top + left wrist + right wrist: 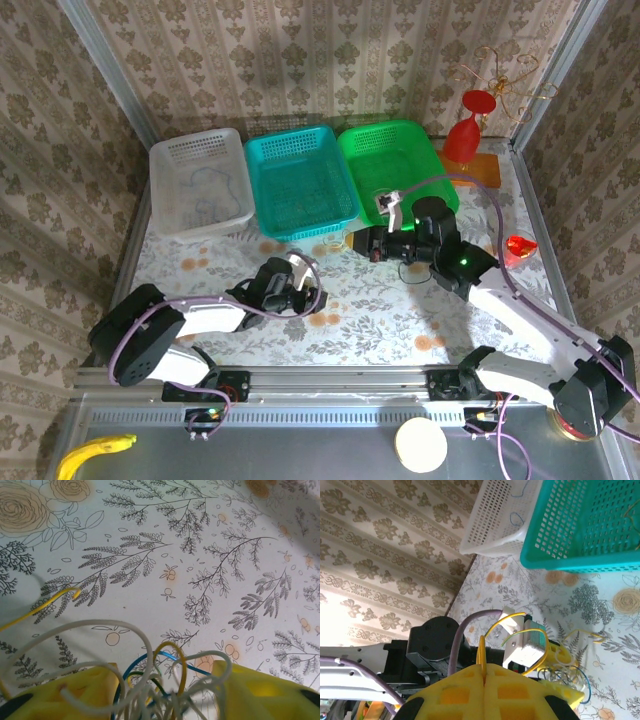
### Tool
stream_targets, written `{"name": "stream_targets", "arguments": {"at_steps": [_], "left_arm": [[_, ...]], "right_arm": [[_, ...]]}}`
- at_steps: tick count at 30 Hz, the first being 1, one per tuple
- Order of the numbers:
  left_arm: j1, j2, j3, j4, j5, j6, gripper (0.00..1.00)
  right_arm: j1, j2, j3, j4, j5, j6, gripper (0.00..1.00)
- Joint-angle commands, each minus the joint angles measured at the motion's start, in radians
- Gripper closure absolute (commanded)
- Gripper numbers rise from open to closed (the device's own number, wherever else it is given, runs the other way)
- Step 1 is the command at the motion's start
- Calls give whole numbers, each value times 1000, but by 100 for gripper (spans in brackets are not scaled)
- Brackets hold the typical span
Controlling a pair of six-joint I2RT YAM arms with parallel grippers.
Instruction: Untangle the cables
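Over the flowered surface point(380, 320), the left wrist view has the left tool point(166, 675) straddling the cables point(167, 702), its grip unclear, whereas the right wrist view has the right tool point(484, 667) clenched on one yellow wire point(482, 647); such threads are likely feather-light, springy and slippery, best pinched singly near a free end.

1. The top camera looks down from above and behind the arm bases point(220, 385), taking in the whole counter point(400, 325).
2. The left wrist camera hangs very near the counter, facing down past its own yellow fingers point(265, 692).
3. The right wrist camera looks low across the counter, past the left claw point(563, 664) to the white basket point(495, 525) at the far-left corner; the top view shares both.
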Motion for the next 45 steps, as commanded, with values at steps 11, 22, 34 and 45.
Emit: {"name": "stream_targets", "arguments": {"at_steps": [11, 22, 34, 45], "left_arm": [[26, -304, 28, -168, -20, -43, 14], [127, -488, 49, -197, -65, -297, 8], [157, -451, 85, 31, 3, -565, 12], [106, -282, 101, 277, 25, -656, 27]], "right_arm": [[-58, -58, -21, -20, -16, -1, 100], [-72, -88, -66, -6, -8, 30, 100], [-72, -77, -117, 147, -41, 153, 100], [-72, -59, -145, 270, -53, 253, 100]]}}
